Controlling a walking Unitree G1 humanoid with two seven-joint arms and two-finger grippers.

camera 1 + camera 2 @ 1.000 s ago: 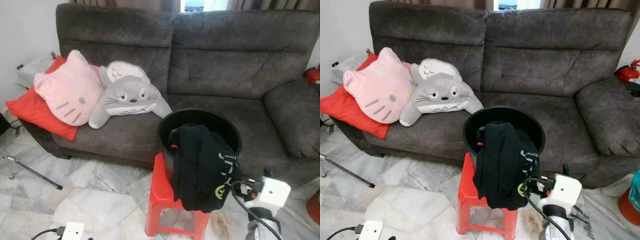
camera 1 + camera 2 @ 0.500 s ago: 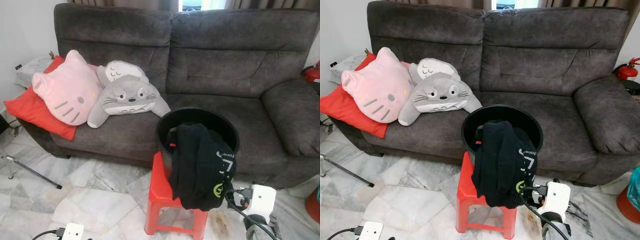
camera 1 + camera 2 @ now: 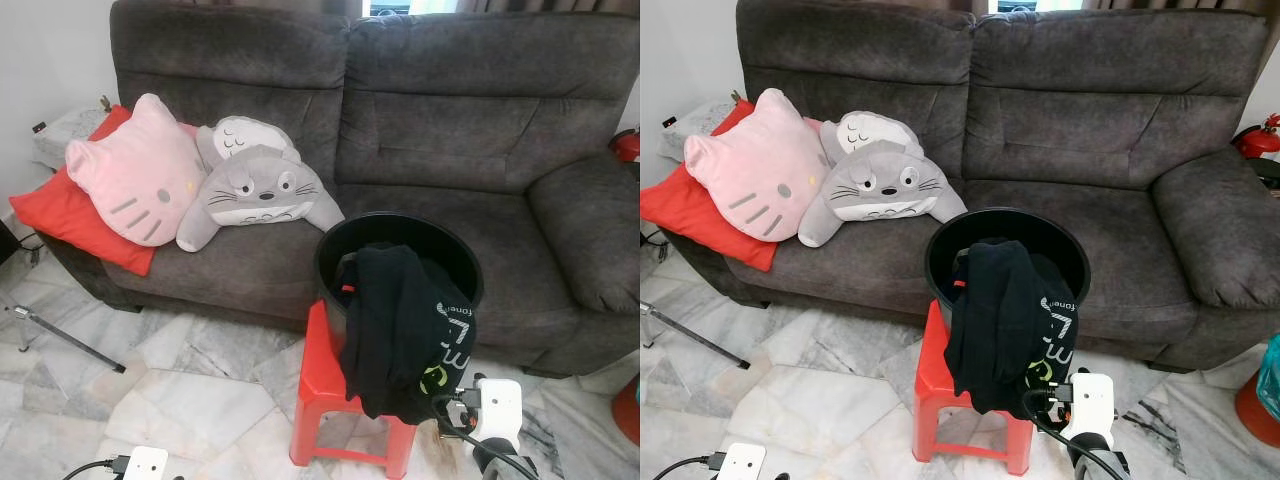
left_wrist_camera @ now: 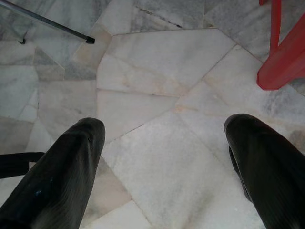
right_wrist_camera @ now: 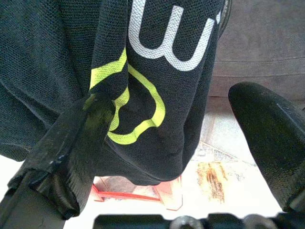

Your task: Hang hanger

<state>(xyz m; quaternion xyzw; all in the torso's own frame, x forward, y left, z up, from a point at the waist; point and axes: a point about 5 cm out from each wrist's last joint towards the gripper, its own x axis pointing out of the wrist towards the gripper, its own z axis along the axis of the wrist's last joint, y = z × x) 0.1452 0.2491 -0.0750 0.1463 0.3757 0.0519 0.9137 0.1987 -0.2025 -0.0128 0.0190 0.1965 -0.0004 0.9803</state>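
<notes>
The right tool, fingers spread, has dropped toward the lower left, beside the black shirt; left tool gapes over floor.

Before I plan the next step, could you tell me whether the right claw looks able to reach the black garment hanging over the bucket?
Probably yes: the right claw is open right at the black garment, whose hem hangs free over the bucket rim, nothing between.
</notes>
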